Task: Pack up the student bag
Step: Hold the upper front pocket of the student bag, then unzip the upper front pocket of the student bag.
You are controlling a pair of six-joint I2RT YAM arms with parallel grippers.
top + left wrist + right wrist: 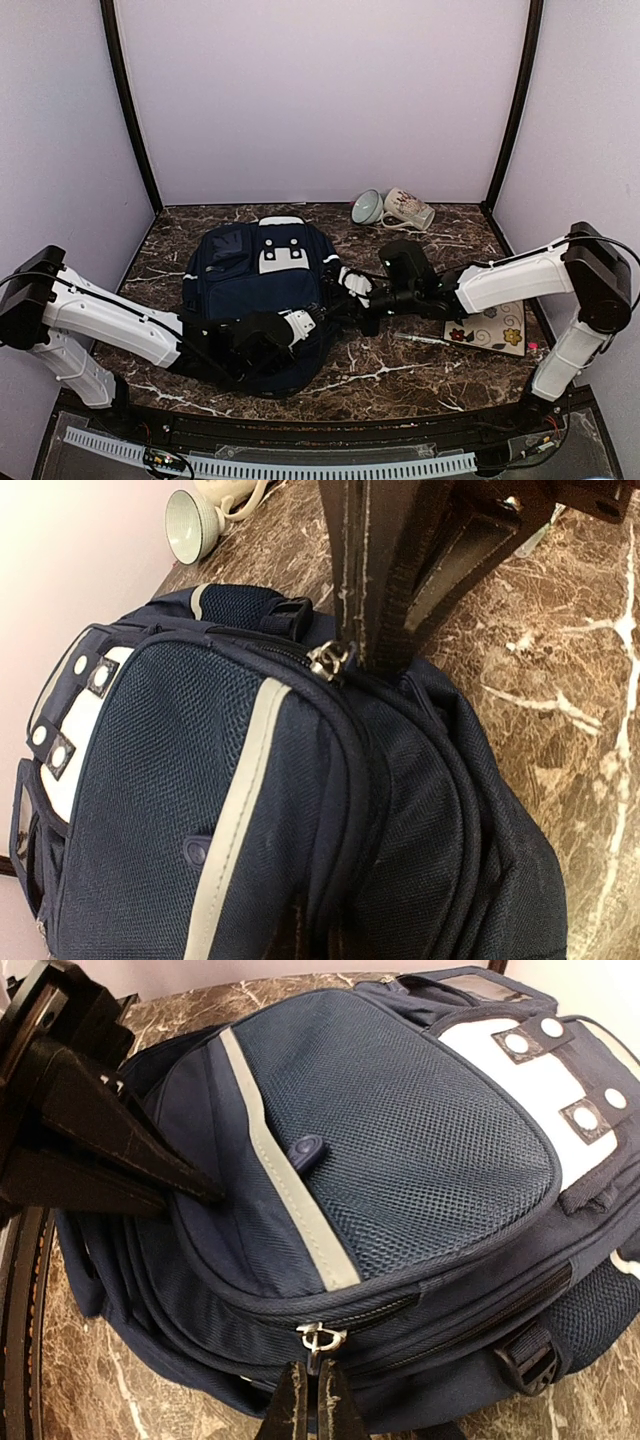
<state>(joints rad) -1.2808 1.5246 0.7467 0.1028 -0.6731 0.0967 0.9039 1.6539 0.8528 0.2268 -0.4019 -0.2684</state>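
Note:
The student bag (255, 280), navy with a white patch and pale stripe, lies flat at centre left of the table. My left gripper (305, 322) reaches over its near end and is shut on a fold of the bag's fabric (330, 920); its fingers are buried in the cloth. My right gripper (318, 1400) comes in from the right side and is shut on the metal zipper pull (322, 1340) of a front pocket. From the left wrist view, the right fingers (375, 590) show pinching that same pull (328, 660). The pocket zip beside the pull looks partly parted.
A pale bowl (368, 207) and a patterned mug (408, 208) lie tipped at the back, right of the bag. A flower-printed card or notebook (490, 328) lies under the right arm, with a pen (425, 341) beside it. Walls enclose three sides.

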